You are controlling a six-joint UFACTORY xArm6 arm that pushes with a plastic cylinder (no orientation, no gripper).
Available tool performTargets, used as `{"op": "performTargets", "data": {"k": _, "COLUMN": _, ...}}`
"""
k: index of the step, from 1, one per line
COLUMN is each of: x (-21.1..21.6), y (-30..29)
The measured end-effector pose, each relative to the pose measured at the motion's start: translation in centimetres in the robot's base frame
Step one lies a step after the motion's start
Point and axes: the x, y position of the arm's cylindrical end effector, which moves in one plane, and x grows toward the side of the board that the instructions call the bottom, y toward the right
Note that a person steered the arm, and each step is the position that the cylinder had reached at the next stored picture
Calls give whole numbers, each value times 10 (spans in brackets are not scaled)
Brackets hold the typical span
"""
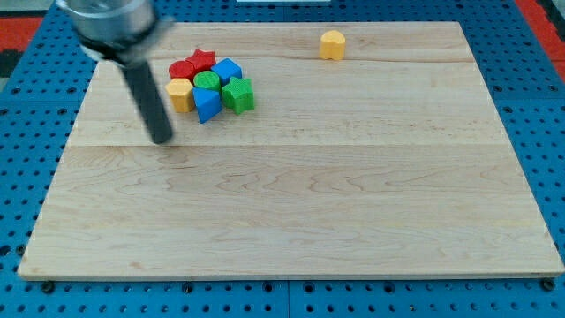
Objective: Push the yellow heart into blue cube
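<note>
The yellow heart (pixel 332 44) is a small, rounded yellow block with a shallow notch on its upper side, sitting alone near the view's top edge of the surface (pixel 291 203), right of centre. The blue cube (pixel 227 71) lies well apart from it to the view's left, at the right upper side of a tight cluster: a red star (pixel 202 60) and a red block (pixel 182 70) at the cluster's top, a green cylinder (pixel 207 82) in the middle, a yellow block (pixel 179 94) at the left, a second blue block (pixel 207 104) at the bottom and a green block (pixel 237 94) at the right, all touching or nearly so. Between heart and cube the wood is bare. The heart has little room above it before the edge, but wide open wood below and to the right. My tip (pixel 161 139) is in motion left of and below the cluster, close to the yellow block, far from the heart. There is no pincer on this arm, only the rod.
</note>
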Motion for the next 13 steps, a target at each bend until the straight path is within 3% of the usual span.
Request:
{"op": "performTargets", "data": {"k": 1, "x": -21, "y": 159}}
{"op": "performTargets", "data": {"k": 2, "x": -86, "y": 293}}
{"op": "performTargets", "data": {"k": 3, "x": -174, "y": 308}}
{"op": "performTargets", "data": {"k": 4, "x": -215, "y": 248}}
{"op": "performTargets", "data": {"k": 6, "x": -200, "y": 120}}
{"op": "performTargets", "data": {"k": 8, "x": -159, "y": 119}}
{"op": "performTargets", "data": {"k": 10, "x": -156, "y": 123}}
{"op": "performTargets", "data": {"k": 11, "x": -181, "y": 119}}
{"op": "performTargets", "data": {"k": 13, "x": -143, "y": 118}}
